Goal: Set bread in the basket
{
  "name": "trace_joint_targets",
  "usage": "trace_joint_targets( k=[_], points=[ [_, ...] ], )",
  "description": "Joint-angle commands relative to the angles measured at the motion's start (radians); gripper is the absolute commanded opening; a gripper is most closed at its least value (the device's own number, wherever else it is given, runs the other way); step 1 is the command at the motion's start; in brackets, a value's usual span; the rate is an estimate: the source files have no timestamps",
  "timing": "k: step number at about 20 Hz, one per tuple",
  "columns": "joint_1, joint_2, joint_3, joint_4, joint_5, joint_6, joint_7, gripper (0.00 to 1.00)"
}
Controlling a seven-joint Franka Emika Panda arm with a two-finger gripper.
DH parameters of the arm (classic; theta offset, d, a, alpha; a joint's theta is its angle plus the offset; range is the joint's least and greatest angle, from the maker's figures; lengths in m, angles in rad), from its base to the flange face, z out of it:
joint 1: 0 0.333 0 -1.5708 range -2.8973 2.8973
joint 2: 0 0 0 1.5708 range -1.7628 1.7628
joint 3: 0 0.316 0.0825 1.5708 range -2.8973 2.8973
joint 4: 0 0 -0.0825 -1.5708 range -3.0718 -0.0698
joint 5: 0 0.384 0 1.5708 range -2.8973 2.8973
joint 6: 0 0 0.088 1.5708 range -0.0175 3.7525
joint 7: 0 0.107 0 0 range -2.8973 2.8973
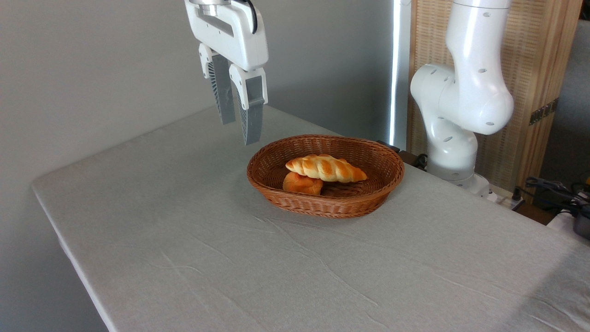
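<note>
1 braided bread (326, 168) | 1 small round bun (302, 183) | 1 wicker basket (322, 203) | 1 cloth-covered table (230, 258) | 1 robot arm (465, 92) | 1 two-finger gripper (238, 130)

Glossy white arm (465, 92), grey ribbed end effector (239, 131) fingers (251, 115)

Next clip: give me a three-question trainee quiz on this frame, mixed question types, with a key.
1. True or false: the braided bread lies inside the basket.
2. What is the end effector holding? A) the bread B) the small bun C) nothing
3. What does the bread partly rest on?

Key: 1 true; 2 C, it hangs empty above the table, up and left of the basket; 3 the small bun.
</note>
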Motion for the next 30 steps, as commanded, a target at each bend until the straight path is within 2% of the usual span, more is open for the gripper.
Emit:
trace_joint_targets(
  k=[1,3,5,7,8,11,15,19,30],
  points=[
    [0.010,0.109,0.022,0.140,-0.008,-0.028,-0.087,1.00],
    [0.059,0.158,0.000,0.204,-0.008,-0.050,-0.132,1.00],
    [0.083,0.160,-0.006,0.215,-0.008,-0.057,-0.126,1.00],
    [0.087,0.160,-0.012,0.213,-0.008,-0.073,-0.126,1.00],
    [0.096,0.163,-0.037,0.213,-0.004,-0.077,-0.129,1.00],
    [0.183,0.163,-0.139,0.210,-0.001,-0.079,-0.135,1.00],
    [0.185,0.163,-0.137,0.207,0.008,-0.088,-0.134,1.00],
    [0.185,0.163,-0.137,0.209,0.048,-0.117,-0.134,1.00],
    [0.185,0.160,-0.133,0.209,0.049,-0.120,-0.134,1.00]
  ],
)
